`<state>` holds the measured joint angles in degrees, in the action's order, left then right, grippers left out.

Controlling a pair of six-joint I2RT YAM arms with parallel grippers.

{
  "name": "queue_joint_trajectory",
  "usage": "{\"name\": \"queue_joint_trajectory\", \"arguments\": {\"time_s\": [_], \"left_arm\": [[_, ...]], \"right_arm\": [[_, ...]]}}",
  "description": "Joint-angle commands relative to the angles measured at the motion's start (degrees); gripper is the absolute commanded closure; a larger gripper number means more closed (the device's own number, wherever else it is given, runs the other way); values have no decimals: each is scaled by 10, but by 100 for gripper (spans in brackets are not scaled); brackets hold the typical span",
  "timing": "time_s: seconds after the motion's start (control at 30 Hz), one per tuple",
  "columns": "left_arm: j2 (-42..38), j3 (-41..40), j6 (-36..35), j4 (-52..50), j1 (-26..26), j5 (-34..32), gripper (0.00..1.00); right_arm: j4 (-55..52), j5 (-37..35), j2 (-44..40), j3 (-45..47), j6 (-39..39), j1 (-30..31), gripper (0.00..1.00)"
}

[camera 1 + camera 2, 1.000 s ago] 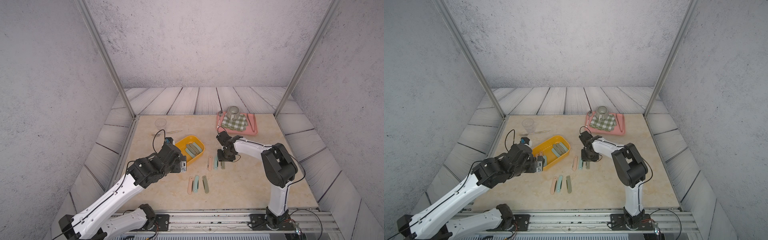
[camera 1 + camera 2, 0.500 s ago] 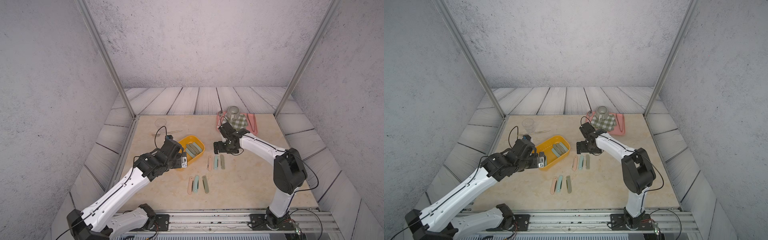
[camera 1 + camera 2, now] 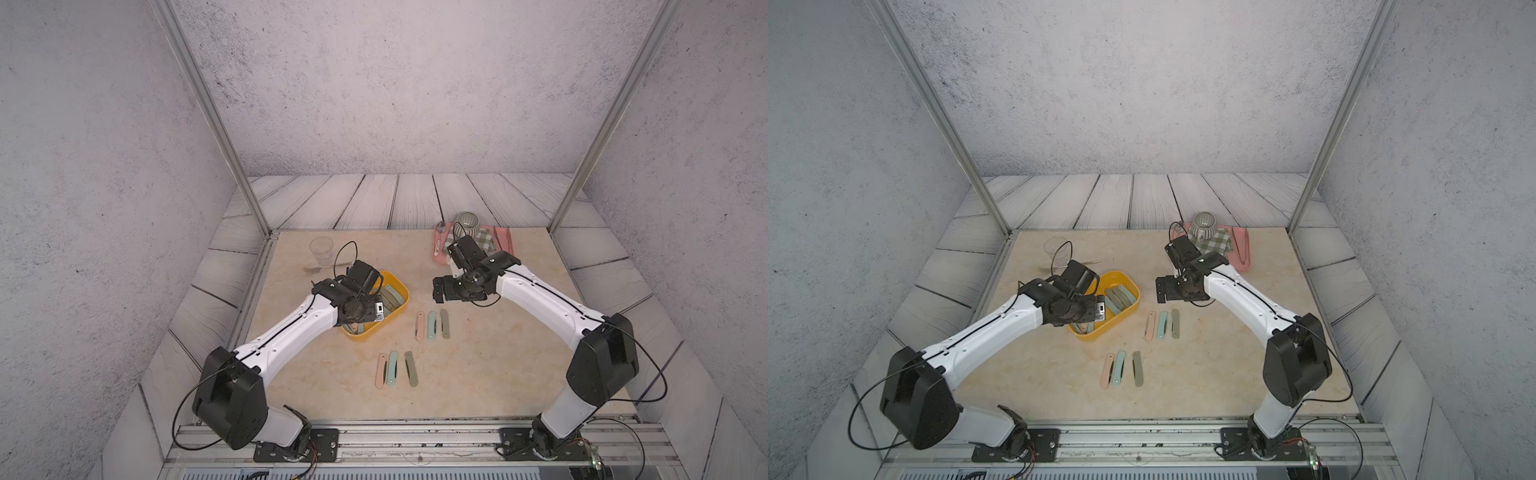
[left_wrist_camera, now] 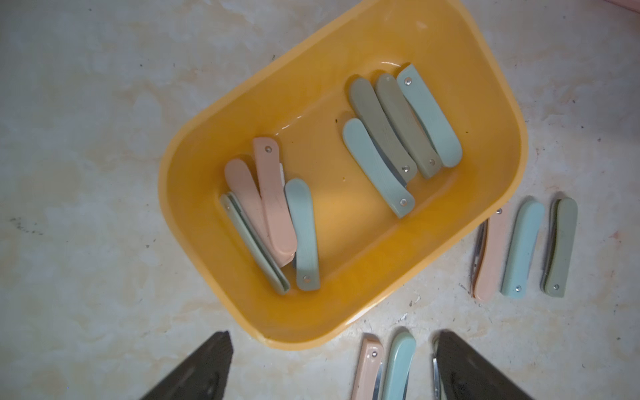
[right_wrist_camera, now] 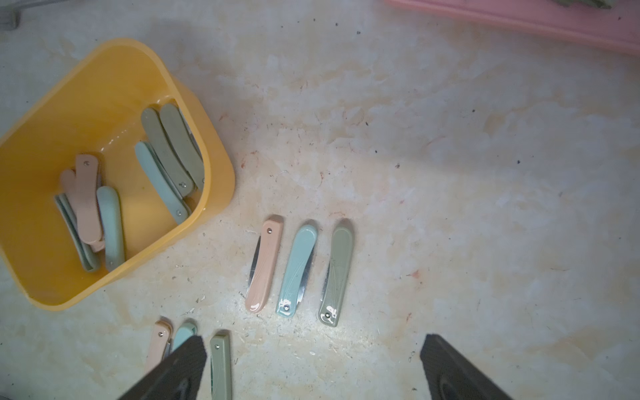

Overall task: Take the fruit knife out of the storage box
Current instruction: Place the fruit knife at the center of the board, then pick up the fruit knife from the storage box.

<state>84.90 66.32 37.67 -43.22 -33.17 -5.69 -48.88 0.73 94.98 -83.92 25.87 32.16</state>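
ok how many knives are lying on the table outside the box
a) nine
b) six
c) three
b: a row of three knives lies beside the box, and a second row of three lies nearer the robot's base.

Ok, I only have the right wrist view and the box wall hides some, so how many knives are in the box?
Observer: Eight knives show in the left wrist view, four at each end of the box.
Operator: And where is the left gripper?
Observer: The left gripper hangs open over the box's near end, holding nothing.
Operator: What's on the pink tray?
Observer: The tray holds a checked cloth and a ribbed cup.
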Motion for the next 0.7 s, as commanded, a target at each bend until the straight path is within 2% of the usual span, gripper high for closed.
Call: {"name": "queue_joint_trajectory", "arguments": {"time_s": [0.0,0.27,0.47,0.67], "left_arm": [[41,23,-14,19,10,19,6],[169,82,-21,23,32,52,17],[221,99,-7,19,43,42,30],[235,84,11,17,44,14,31]], "right_arm": [[-27,14,-18,-10,-14,-1,1],[-24,29,-23,-5,-27,-3,1],[-23,36,-19,-2,-35,-11,1],[-18,54,-16,3,-44,-30,1]]}}
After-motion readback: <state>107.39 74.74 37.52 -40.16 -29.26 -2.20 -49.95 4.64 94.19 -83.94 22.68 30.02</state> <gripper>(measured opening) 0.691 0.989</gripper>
